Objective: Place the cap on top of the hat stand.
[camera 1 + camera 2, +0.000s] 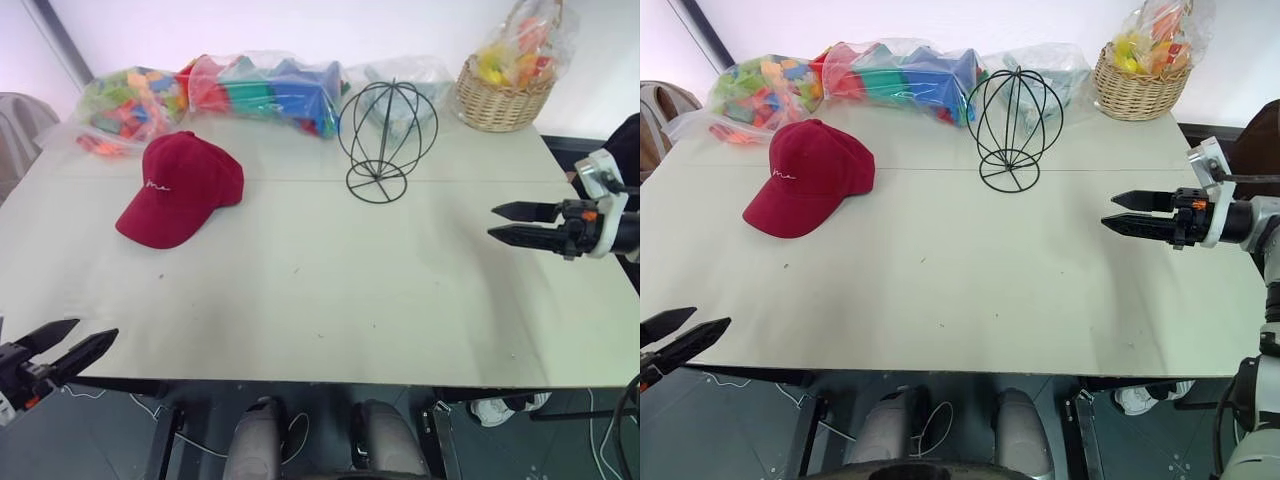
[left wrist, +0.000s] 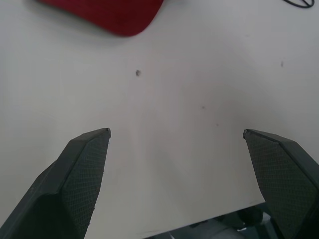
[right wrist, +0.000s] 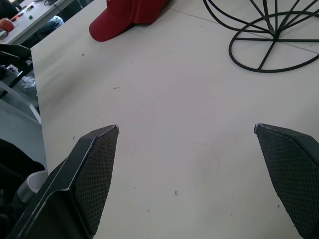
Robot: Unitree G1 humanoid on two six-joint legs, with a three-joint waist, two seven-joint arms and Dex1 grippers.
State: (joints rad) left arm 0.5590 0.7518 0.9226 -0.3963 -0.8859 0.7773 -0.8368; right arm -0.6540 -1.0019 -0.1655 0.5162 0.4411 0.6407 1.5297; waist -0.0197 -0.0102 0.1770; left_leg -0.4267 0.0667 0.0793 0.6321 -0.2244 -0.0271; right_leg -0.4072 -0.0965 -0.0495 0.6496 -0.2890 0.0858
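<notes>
The dark red cap (image 1: pixel 180 187) lies on the white table (image 1: pixel 320 290) at the far left, brim toward me, white script on its front. The black wire hat stand (image 1: pixel 386 135) stands bare at the table's far middle. My left gripper (image 1: pixel 62 345) hovers open at the near left corner, well short of the cap; the cap's brim (image 2: pixel 107 14) shows beyond its fingers in the left wrist view. At the right edge my right gripper (image 1: pixel 508 224) is open, pointing left across the table, with the stand's ring base (image 3: pixel 274 47) ahead of it.
Clear bags of colourful blocks (image 1: pixel 210 90) line the table's far edge behind the cap and stand. A wicker basket (image 1: pixel 503 90) with wrapped items sits at the far right corner. A grey chair (image 1: pixel 20 125) stands off the table's left side.
</notes>
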